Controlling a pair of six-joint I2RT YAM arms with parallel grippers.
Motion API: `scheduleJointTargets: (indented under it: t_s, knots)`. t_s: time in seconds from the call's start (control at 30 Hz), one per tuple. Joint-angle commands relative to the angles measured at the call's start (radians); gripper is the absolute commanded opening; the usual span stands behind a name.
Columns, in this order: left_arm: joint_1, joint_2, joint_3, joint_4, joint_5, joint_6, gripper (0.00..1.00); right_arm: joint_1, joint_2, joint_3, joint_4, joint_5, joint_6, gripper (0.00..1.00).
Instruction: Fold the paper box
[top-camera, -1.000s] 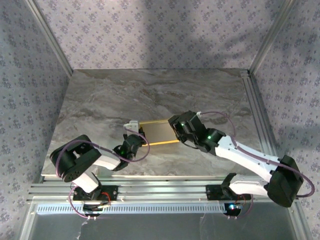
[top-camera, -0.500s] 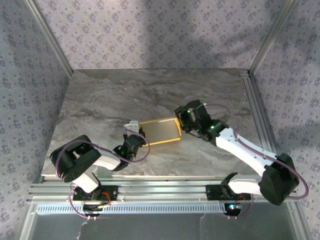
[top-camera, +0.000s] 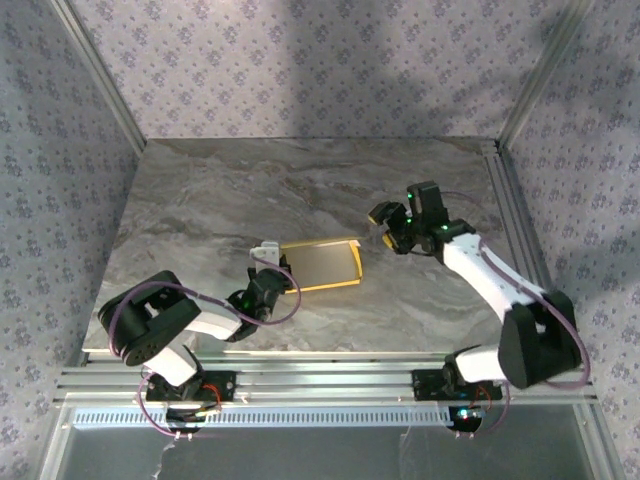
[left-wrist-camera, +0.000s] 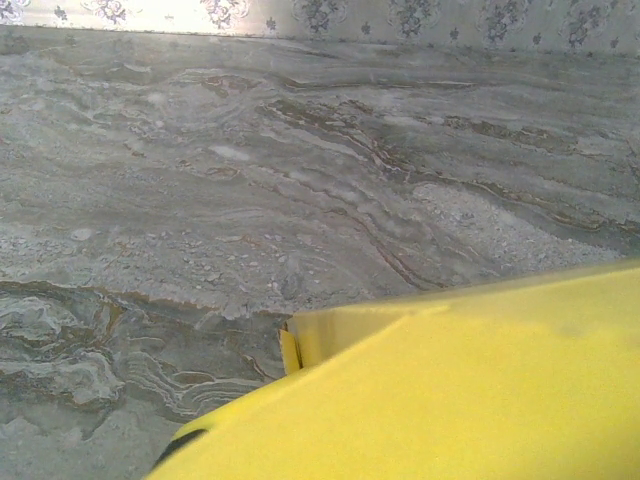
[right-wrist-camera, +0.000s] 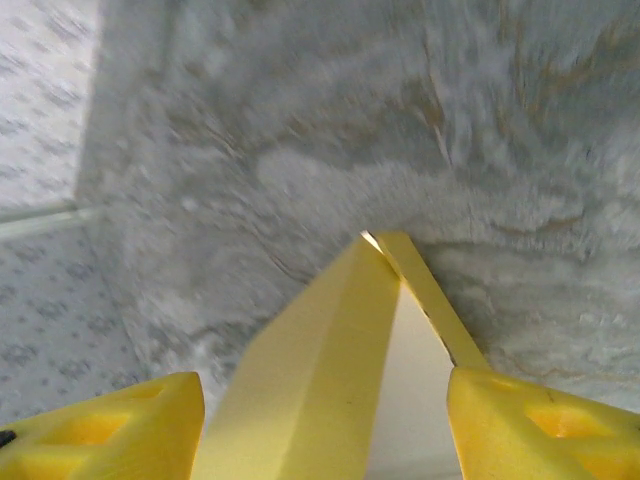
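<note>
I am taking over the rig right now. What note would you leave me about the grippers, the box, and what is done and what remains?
Left gripper: shut, apparently pinching the left end of the box.
Right gripper: open, holding nothing, just beyond the box's right end.
Box: lies near the middle of the table, yellow side out.
Done: body folded into a rectangle with raised walls.
To do: the right end gapes and the white inside shows; it probably needs closing and tucking.

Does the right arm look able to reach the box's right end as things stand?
Probably yes. The right gripper is open near the box's right end, bare table between them, and the box lines up between its fingers. The left gripper sits at the other end, out of the way.
</note>
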Motion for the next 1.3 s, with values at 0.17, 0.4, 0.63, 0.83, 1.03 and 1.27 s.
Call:
scheduleJointTargets:
  t_s: [0.17,0.4,0.63,0.83,1.03,1.27]
  knots:
    - [-0.006,-0.019,0.017,-0.079,-0.005,0.020,0.00,0.055,0.077,0.059,0.056,-0.129,0.032,0.67]
    - [-0.012,-0.013,0.023,-0.079,-0.004,0.020,0.00,0.091,0.096,0.049,0.106,-0.109,0.098,0.67]
    - [-0.017,-0.012,0.026,-0.077,-0.007,0.020,0.00,0.140,0.086,0.020,0.147,-0.069,0.172,0.65]
    - [-0.024,-0.006,0.030,-0.076,-0.011,0.021,0.00,0.152,0.083,0.017,0.132,-0.041,0.191,0.60]
    - [-0.032,-0.005,0.037,-0.080,-0.016,0.032,0.00,0.153,0.083,0.003,0.141,-0.033,0.206,0.53]
    - [-0.040,0.000,0.049,-0.087,-0.019,0.040,0.00,0.164,0.090,-0.002,0.157,-0.036,0.237,0.45]
